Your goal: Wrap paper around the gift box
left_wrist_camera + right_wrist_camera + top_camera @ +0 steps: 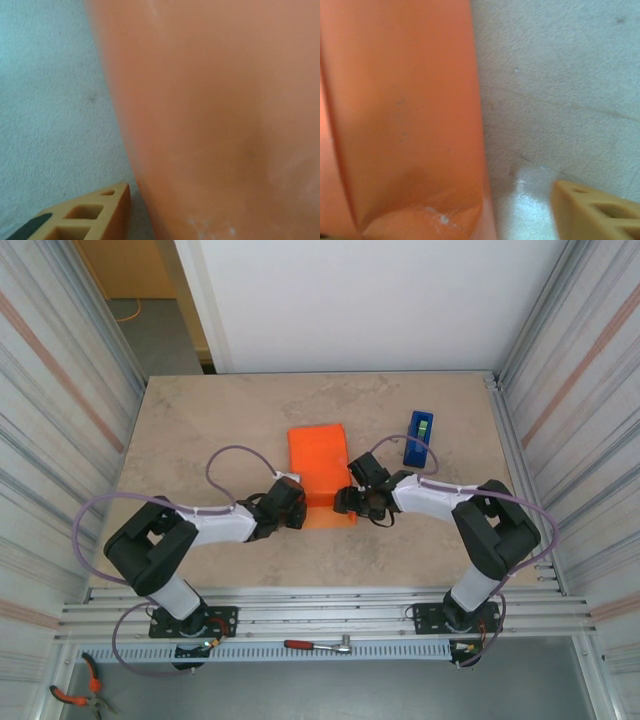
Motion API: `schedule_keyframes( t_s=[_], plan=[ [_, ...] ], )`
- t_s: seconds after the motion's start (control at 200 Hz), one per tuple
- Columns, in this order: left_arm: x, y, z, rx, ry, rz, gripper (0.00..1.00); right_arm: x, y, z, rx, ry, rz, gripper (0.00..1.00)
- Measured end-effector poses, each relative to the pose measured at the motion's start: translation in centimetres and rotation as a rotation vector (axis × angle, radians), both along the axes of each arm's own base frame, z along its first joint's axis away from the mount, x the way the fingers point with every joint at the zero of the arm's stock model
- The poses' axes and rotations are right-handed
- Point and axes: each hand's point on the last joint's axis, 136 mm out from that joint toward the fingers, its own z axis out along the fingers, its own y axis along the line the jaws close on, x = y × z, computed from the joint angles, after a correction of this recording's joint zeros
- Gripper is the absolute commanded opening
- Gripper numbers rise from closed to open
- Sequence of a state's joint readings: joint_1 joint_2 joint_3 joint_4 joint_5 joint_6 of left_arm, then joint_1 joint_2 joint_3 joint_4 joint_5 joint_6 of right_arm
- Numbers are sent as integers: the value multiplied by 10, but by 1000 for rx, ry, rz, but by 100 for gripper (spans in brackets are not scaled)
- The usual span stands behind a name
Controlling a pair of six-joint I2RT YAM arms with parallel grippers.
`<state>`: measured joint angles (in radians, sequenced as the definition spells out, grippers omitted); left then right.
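Observation:
The orange paper (318, 465) lies folded over in the middle of the table as a flat parcel, and the gift box is hidden under it. My left gripper (302, 510) is at the parcel's near left corner. In the left wrist view one tan finger (85, 217) sits just left of the blurred paper (215, 115), with its partner hidden. My right gripper (346, 502) is at the near right corner. Its one visible finger (595, 210) stands well clear of the paper's edge (400, 100), with jaws open and bare table between.
An upright blue tape dispenser (419, 437) stands right of the parcel. The beige table (200, 430) is walled by ribbed panels left and right. A ratchet tool (318, 645) and pliers (75, 695) lie below the near rail.

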<state>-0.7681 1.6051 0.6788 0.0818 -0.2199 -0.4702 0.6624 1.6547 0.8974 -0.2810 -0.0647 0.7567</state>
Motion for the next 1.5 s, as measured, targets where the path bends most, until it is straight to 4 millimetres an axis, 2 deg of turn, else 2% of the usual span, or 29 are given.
schedule_keyframes(
  t_s=[0.03,0.105,0.316,0.581,0.691,0.867,0.952,1.112,1.293,1.498],
  plan=[
    [0,0,0,1,-1,0,35,0,-1,1,-3,-2,-7,100],
    [0,-2,0,2,-3,-5,32,1,-7,5,-25,-14,-27,98],
    [0,-2,-1,18,-12,-7,32,5,-13,22,-30,-63,-72,98],
    [-3,-7,3,19,-15,-45,59,7,-11,21,-11,-67,-83,98],
    [-7,-6,18,-1,-32,-65,64,7,-10,18,-3,-62,-81,98],
    [-8,-10,64,-104,-103,-85,70,4,-12,10,-10,-44,-81,99],
    [-4,-6,75,-131,-121,-74,71,4,-13,9,-11,-41,-83,99],
    [11,-2,78,-125,-112,-39,73,4,-12,10,-8,-42,-82,100],
    [28,-13,87,-127,-126,-40,73,5,-14,10,-9,-42,-86,100],
    [36,-15,75,-96,-105,-37,73,5,-14,9,-8,-43,-87,99]
  ],
)
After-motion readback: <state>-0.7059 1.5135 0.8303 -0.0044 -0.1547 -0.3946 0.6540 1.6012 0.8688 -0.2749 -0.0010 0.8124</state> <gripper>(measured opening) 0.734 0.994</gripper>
